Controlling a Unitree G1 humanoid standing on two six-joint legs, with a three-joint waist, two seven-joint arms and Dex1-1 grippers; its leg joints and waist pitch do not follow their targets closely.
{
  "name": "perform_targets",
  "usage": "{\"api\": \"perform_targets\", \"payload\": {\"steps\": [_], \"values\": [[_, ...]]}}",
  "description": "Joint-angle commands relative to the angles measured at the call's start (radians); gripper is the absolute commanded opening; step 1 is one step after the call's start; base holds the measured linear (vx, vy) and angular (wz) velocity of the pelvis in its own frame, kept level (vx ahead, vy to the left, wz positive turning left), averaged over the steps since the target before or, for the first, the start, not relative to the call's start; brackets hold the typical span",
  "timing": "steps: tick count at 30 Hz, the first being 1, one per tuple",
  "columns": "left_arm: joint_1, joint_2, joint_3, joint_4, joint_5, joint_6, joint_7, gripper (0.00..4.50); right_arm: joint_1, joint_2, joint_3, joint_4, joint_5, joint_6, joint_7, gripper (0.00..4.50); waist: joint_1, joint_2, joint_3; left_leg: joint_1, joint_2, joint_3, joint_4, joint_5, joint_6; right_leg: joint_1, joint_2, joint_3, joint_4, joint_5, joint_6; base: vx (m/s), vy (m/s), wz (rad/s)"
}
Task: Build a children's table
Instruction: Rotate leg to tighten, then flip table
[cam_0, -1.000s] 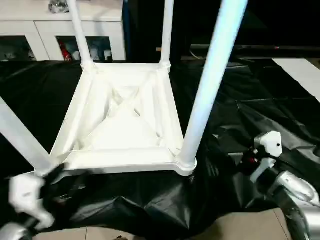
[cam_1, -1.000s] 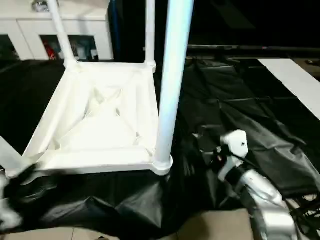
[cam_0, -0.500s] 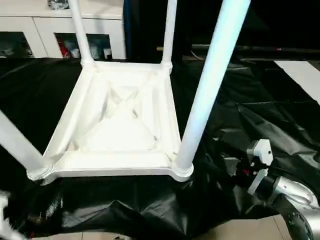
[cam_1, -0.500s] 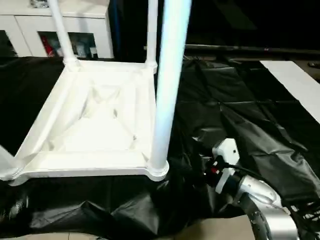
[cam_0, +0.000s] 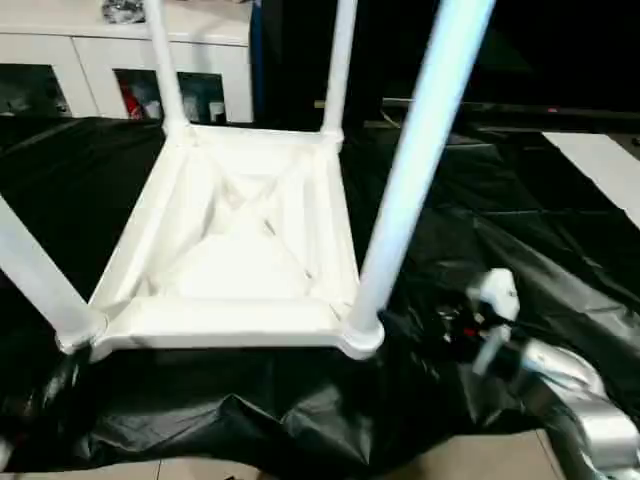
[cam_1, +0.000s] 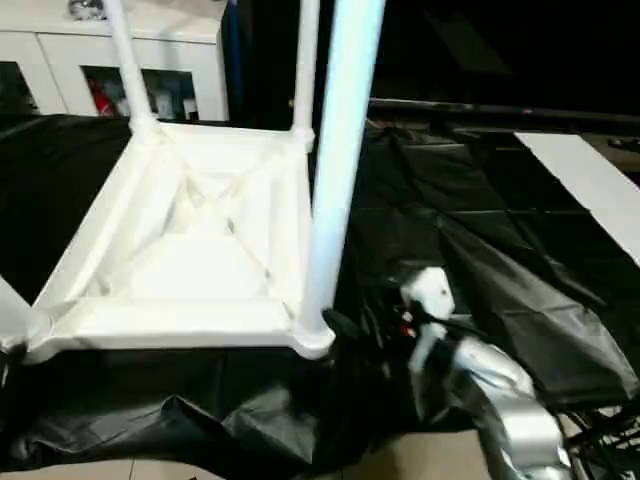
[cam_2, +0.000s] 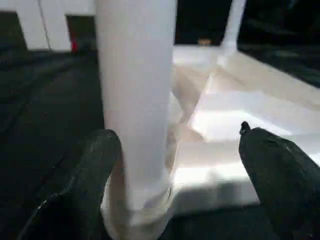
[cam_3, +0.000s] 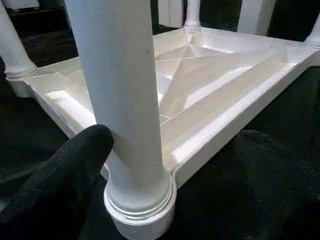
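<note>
Your table (cam_0: 235, 250) lies upside down on the black sheet (cam_0: 560, 240), filling the centre-left of the head view, ribbed underside up. All four legs stand in their corner sockets: two at the far corners (cam_0: 165, 70) (cam_0: 338, 65) near the top of the frame, one at the near left corner (cam_0: 40, 285) on the left edge, and one at the near right corner (cam_0: 415, 170), running up through the middle of the picture.

Your right gripper (cam_3: 165, 175) sits at the base of that near right leg with its fingers (cam_3: 65, 175) spread wide, one on each side of the tube and not pinching it. Your left gripper (cam_2: 180, 180) is spread just as wide around the near left leg (cam_2: 135, 100); one finger (cam_2: 90, 170) appears to lie close against the tube, though you cannot tell if it touches.

Judging by the look of it, this is hollow moulded plastic: light for its bulk, fairly stiff, but smooth and glossy, so a round leg will probably slip or turn in your fingers. The legs look merely pushed in, so lifting by one could pull it out of its socket. Take hold low, just above the socket collar (cam_3: 140, 200), or on the flat rim (cam_0: 225, 335) between the near corners. Turning it over will likely need both hands, as it is wide and would swing.
</note>
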Motion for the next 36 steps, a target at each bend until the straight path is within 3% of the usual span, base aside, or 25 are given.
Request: {"api": "perform_targets", "payload": {"steps": [1, 2, 3, 11, 13, 15, 16, 17, 20, 21, 23, 26, 27, 28, 32, 36], "values": [[-0.023, 0.003, -0.029, 0.012, 0.022, 0.013, 0.021, 4.43, -0.022, 0.005, 0.014, 0.027, -0.032, -0.014, -0.030, 4.50, 0.003, 0.019, -0.017, 0.001, 0.092, -0.043, -0.105, -0.382, -0.028, 0.008, -0.103, 0.072, -0.092, -0.321, -0.145, 0.000, 0.000, 0.00], [-0.096, 0.001, -0.059, 0.062, 0.054, 0.012, 0.048, 4.43, -0.042, 0.030, 0.017, 0.059, -0.048, -0.032, -0.055, 4.50, 0.004, 0.024, -0.020, 0.005, 0.091, -0.040, -0.101, -0.367, -0.027, 0.007, -0.103, 0.073, -0.093, -0.317, -0.147, 0.000, 0.000, 0.00], [-0.114, 0.002, -0.069, 0.080, 0.071, 0.015, 0.060, 4.43, -0.046, 0.035, 0.018, 0.066, -0.050, -0.035, -0.060, 4.50, 0.006, 0.023, -0.023, 0.009, 0.091, -0.038, -0.100, -0.362, -0.028, 0.005, -0.101, 0.073, -0.091, -0.303, -0.150, 0.000, 0.000, 0.00], [-0.238, -0.017, -0.133, 0.206, 0.149, 0.003, 0.130, 4.43, -0.057, 0.045, -0.004, 0.087, -0.052, -0.057, -0.088, 4.50, 0.012, 0.026, -0.039, 0.001, 0.094, -0.033, -0.093, -0.209, 0.008, 0.021, -0.097, 0.067, -0.064, -0.038, -0.199, 0.000, 0.000, 0.00], [-0.251, -0.018, -0.140, 0.228, 0.167, -0.002, 0.147, 4.43, -0.055, 0.043, -0.014, 0.087, -0.050, -0.060, -0.092, 4.50, 0.011, 0.025, -0.040, 0.001, 0.093, -0.033, -0.092, -0.198, 0.015, 0.023, -0.097, 0.066, -0.061, -0.016, -0.204, 0.000, 0.000, 0.00], [-0.303, -0.034, -0.138, 0.271, 0.163, -0.005, 0.170, 4.43, -0.047, 0.028, -0.045, 0.085, -0.036, -0.061, -0.088, 4.50, 0.011, 0.023, -0.039, 0.002, 0.093, -0.031, -0.091, -0.211, 0.019, 0.024, -0.100, 0.066, -0.065, -0.044, -0.214, 0.000, 0.000, 0.00], [-0.326, -0.039, -0.136, 0.287, 0.157, -0.003, 0.177, 4.43, -0.039, 0.016, -0.054, 0.079, -0.026, -0.056, -0.074, 4.50, 0.013, 0.028, -0.038, 0.004, 0.093, -0.031, -0.091, -0.224, 0.015, 0.023, -0.101, 0.066, -0.066, -0.057, -0.216, 0.000, 0.000, 0.00], [-0.343, -0.040, -0.136, 0.301, 0.161, -0.003, 0.189, 4.43, -0.030, 0.002, -0.058, 0.070, -0.019, -0.053, -0.058, 4.50, 0.014, 0.024, -0.038, 0.005, 0.093, -0.031, -0.090, -0.233, 0.014, 0.024, -0.100, 0.066, -0.067, -0.067, -0.217, 0.000, 0.000, 0.00], [-0.353, -0.040, -0.137, 0.309, 0.163, -0.005, 0.191, 4.43, -0.018, -0.012, -0.057, 0.057, -0.012, -0.045, -0.040, 4.50, 0.014, 0.022, -0.039, 0.000, 0.094, -0.032, -0.089, -0.217, 0.022, 0.028, -0.103, 0.066, -0.066, -0.061, -0.220, 0.000, 0.000, 0.00], [-0.357, -0.039, -0.141, 0.309, 0.162, -0.004, 0.187, 4.43, 0.004, -0.036, -0.052, 0.030, 0.003, -0.029, -0.006, 4.50, 0.011, 0.030, -0.040, -0.003, 0.093, -0.033, -0.089, -0.214, 0.026, 0.030, -0.104, 0.066, -0.064, -0.057, -0.223, 0.000, 0.000, 0.00], [-0.359, -0.043, -0.145, 0.307, 0.154, -0.007, 0.182, 4.43, 0.028, -0.065, -0.046, 0.000, 0.020, -0.006, 0.029, 4.50, 0.013, 0.024, -0.040, -0.001, 0.095, -0.031, -0.086, -0.211, 0.037, 0.029, -0.104, 0.067, -0.068, -0.052, -0.221, 0.000, 0.000, 0.00], [-0.362, -0.053, -0.151, 0.305, 0.147, -0.005, 0.183, 4.43, 0.063, -0.119, -0.030, -0.050, 0.040, 0.032, 0.089, 4.50, 0.015, 0.026, -0.039, -0.003, 0.095, -0.031, -0.084, -0.200, 0.059, 0.033, -0.102, 0.065, -0.069, -0.050, -0.225, 0.000, 0.000, 0.00], [-0.363, -0.060, -0.155, 0.305, 0.150, -0.004, 0.190, 4.43, 0.066, -0.130, -0.026, -0.059, 0.042, 0.039, 0.102, 4.50, 0.014, 0.026, -0.037, -0.004, 0.094, -0.030, -0.084, -0.206, 0.065, 0.031, -0.103, 0.065, -0.071, -0.076, -0.227, 0.000, 0.000, 0.00], [-0.361, -0.067, -0.165, 0.305, 0.159, 0.004, 0.199, 4.06, 0.062, -0.133, -0.025, -0.067, 0.042, 0.041, 0.104, 4.50, 0.014, 0.029, -0.034, -0.006, 0.095, -0.031, -0.085, -0.218, 0.061, 0.030, -0.106, 0.065, -0.075, -0.119, -0.223, 0.000, 0.000, 0.00], [-0.367, -0.088, -0.173, 0.318, 0.174, 0.004, 0.231, 3.85, 0.035, -0.129, -0.025, -0.082, 0.068, 0.072, 0.107, 4.50, 0.014, 0.027, -0.032, 0.000, 0.095, -0.032, -0.086, -0.252, 0.040, 0.023, -0.104, 0.065, -0.085, -0.223, -0.204, 0.000, 0.000, 0.00], [-0.362, -0.114, -0.177, 0.296, 0.166, 0.008, 0.250, 3.54, 0.019, -0.139, 0.004, -0.107, 0.080, 0.101, 0.134, 4.50, 0.016, 0.030, -0.038, -0.002, 0.098, -0.034, -0.085, -0.207, 0.048, 0.027, -0.103, 0.064, -0.074, -0.113, -0.216, 0.000, 0.000, 0.00]]}}
